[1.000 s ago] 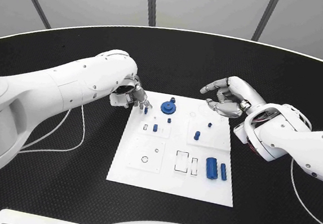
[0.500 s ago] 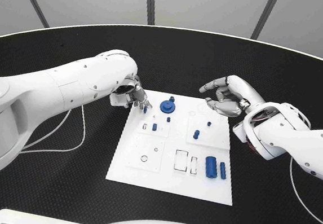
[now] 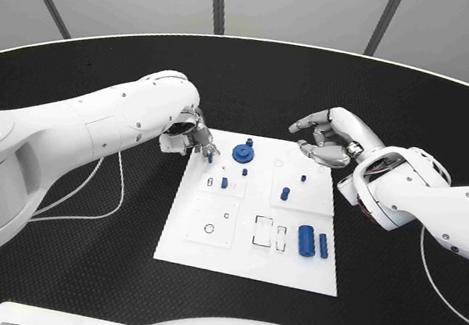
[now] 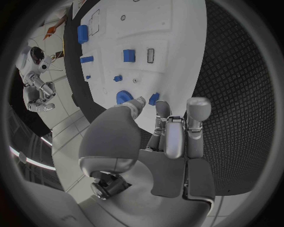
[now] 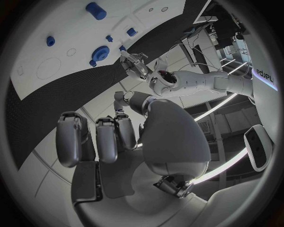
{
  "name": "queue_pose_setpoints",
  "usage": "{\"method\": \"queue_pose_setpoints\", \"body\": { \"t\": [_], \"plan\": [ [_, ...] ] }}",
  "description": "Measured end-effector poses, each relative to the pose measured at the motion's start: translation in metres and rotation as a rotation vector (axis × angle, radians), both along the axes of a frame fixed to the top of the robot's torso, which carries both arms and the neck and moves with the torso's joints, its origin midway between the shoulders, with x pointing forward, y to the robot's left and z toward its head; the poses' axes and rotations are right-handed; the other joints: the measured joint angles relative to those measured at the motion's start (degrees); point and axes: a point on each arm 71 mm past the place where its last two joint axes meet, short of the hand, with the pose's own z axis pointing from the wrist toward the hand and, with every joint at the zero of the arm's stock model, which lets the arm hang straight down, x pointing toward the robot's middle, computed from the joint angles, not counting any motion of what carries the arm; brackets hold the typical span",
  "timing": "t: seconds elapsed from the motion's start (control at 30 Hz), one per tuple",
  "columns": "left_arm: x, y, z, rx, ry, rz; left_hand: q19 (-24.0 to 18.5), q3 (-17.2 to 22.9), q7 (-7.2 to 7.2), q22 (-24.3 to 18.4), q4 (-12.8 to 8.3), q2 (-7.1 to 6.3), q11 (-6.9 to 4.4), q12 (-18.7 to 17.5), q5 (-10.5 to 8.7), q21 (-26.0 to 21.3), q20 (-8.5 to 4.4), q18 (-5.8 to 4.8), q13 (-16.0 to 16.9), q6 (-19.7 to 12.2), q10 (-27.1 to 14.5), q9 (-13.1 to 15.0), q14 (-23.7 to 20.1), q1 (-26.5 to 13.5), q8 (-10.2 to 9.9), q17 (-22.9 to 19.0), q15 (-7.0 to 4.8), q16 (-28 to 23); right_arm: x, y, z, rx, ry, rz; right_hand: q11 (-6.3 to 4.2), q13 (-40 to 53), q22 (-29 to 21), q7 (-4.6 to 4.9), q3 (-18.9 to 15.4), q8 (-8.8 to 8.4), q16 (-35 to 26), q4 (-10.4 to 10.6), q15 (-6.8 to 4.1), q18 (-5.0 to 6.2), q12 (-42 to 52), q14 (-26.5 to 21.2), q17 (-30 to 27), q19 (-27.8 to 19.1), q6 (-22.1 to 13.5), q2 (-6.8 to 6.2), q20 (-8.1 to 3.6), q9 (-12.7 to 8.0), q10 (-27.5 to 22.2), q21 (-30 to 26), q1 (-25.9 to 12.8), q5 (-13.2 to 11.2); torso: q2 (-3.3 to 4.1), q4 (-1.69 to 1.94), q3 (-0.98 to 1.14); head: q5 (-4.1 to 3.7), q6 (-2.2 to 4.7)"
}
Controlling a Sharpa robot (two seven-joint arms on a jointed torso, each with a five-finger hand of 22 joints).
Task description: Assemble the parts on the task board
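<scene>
**Task board** (image 3: 251, 252) – one, a white plate in the middle of the black table (image 3: 75, 271), lying between the two arms so either hand can reach it.

**Left hand** (image 3: 194, 140) – one, at the board's far left corner. It is poised over a small blue peg (image 3: 210, 156), thumb and fingertips apart, low over the board. Judged purpose: getting ready to grasp the peg near that corner.

**Right hand** (image 3: 327, 139) – one, just off the board's far right corner, above the table. The fingers are curled in and nothing shows in them. It looks parked there to leave the board open to the other hand.

**Blue parts on the board, counted in the head view:**
- round disc part (image 3: 244, 156) – one, far middle. A small blue knob (image 3: 250, 142) is at its far edge; whether that is a separate piece cannot be told.
- short pegs – four, besides the one at the left hand: (image 3: 244, 172), (image 3: 223, 182), (image 3: 285, 193), apparently standing in sockets.
- larger cylinders – two, side by side at the near right: (image 3: 306, 241), (image 3: 324, 244), lying loose and likely not yet assembled.

**Outlined recesses** (image 3: 264, 231) – several in the near half, with no part in them.
</scene>
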Motion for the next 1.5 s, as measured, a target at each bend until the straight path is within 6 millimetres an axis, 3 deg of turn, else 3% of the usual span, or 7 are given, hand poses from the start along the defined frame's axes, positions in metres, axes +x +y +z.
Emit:
{"method": "queue_pose_setpoints", "body": {
  "t": [0.2, 0.77, 0.93, 1.03, 1.17, 1.5],
  "plan": [
    [-0.0004, -0.0004, -0.0003, 0.002, 0.007, -0.006, 0.00, 1.92, -0.41, 0.26, -0.63, 1.72, -0.21, 0.00, 0.00, 0.11, 0.00, 0.00, 0.00, 0.41, 0.21, -0.11, 0.00, 2.30, 0.00, 0.00, 0.00, 0.00, -0.0001, 0.0000, 0.0000, 0.000, 0.000, 0.000, 0.00, 0.00, 0.00, 0.00, 0.00, 0.00, 0.00, 0.00, 0.00, 0.00, 0.00, 0.00, 0.00, 0.00, 0.00, 0.00, 0.00, 0.00, 0.00, 0.00, 0.00, 0.00, 0.00, -0.01, -0.01, -0.03, -0.08],
    [-0.0001, 0.0011, -0.0006, 0.006, 0.014, -0.006, 0.00, 2.81, -0.41, 0.48, -0.75, 1.72, -0.21, 0.00, 0.00, 0.23, 0.00, 0.00, 0.14, 0.81, 0.21, -0.15, 0.00, 3.39, 0.00, -0.01, 0.00, 0.22, -0.0002, 0.0000, 0.0001, 0.000, 0.001, 0.000, 0.00, -0.01, 0.00, 0.00, 0.00, 0.00, 0.00, 0.00, 0.00, 0.00, 0.00, 0.00, 0.00, 0.00, 0.00, 0.00, 0.00, 0.00, 0.00, 0.00, 0.00, 0.00, -0.02, 0.00, -0.01, -0.04, -0.23],
    [0.0003, 0.0007, -0.0003, 0.000, 0.005, -0.004, 0.20, 7.60, -0.62, 0.82, -2.09, 4.27, -0.56, 0.00, -0.02, 0.44, -0.20, 0.00, 0.04, 1.02, 0.47, -0.44, 0.00, 7.52, -0.46, -0.01, 0.00, 0.22, -0.0002, -0.0001, 0.0001, 0.000, 0.001, 0.000, 0.00, -0.01, 0.00, 0.00, 0.00, 0.00, 0.00, 0.00, 0.00, 0.00, 0.00, 0.00, 0.00, 0.00, 0.00, 0.00, 0.00, 0.01, 0.00, 0.00, 0.00, 0.00, -0.02, 0.00, -0.01, -0.08, -0.28],
    [0.0002, 0.0003, -0.0002, -0.002, 0.004, -0.006, 0.20, 14.77, -0.30, 1.23, -4.80, 3.58, -0.67, -0.58, -0.41, 0.78, -0.20, 0.00, -0.25, 0.46, 0.29, -0.53, 0.00, 9.66, -0.67, -0.01, 0.00, 0.51, -0.0002, 0.0000, 0.0001, 0.000, 0.001, 0.000, 0.00, -0.01, 0.00, 0.00, 0.00, 0.00, 0.00, 0.00, 0.00, 0.00, 0.00, 0.00, -0.01, 0.00, 0.00, 0.00, 0.00, 0.01, 0.00, 0.00, 0.00, 0.00, -0.02, -0.01, -0.01, -0.07, -0.32],
    [-0.0001, 0.0003, -0.0004, -0.006, 0.008, -0.010, 0.40, 18.25, 0.09, 1.65, -3.17, 2.66, -0.19, -0.62, -0.25, 1.11, 0.01, 0.00, -0.58, 0.07, 0.60, 0.37, 0.00, 8.82, 1.13, -0.01, 0.00, 0.50, -0.0001, 0.0001, 0.0000, 0.000, 0.001, 0.000, 0.00, -0.01, 0.00, 0.00, 0.00, -0.22, 0.00, 0.00, 0.00, 0.00, 0.00, 0.00, 0.00, 0.00, 0.00, 0.00, 0.00, 0.01, 0.00, 0.00, 0.00, 0.00, -0.02, -0.01, -0.01, -0.05, -0.39],
    [-0.0018, 0.0027, -0.0013, -0.058, 0.030, 0.008, 0.40, 20.82, 0.21, 1.94, -3.25, 2.20, -0.19, -0.62, -0.24, 1.62, 0.01, 0.00, -0.55, -0.06, 0.59, 1.88, 0.00, 6.68, 2.54, -0.01, 0.00, 0.71, 0.0003, -0.0001, -0.0002, -0.001, 0.002, 0.000, 0.00, -0.02, 0.00, 0.00, 0.00, -0.22, 0.00, 0.00, 0.00, 0.00, 0.00, 0.00, 0.00, 0.00, 0.00, 0.00, 0.00, 0.01, 0.00, 0.00, 0.00, 0.00, -0.08, 0.03, -0.01, -0.09, -0.57]
  ]
}}
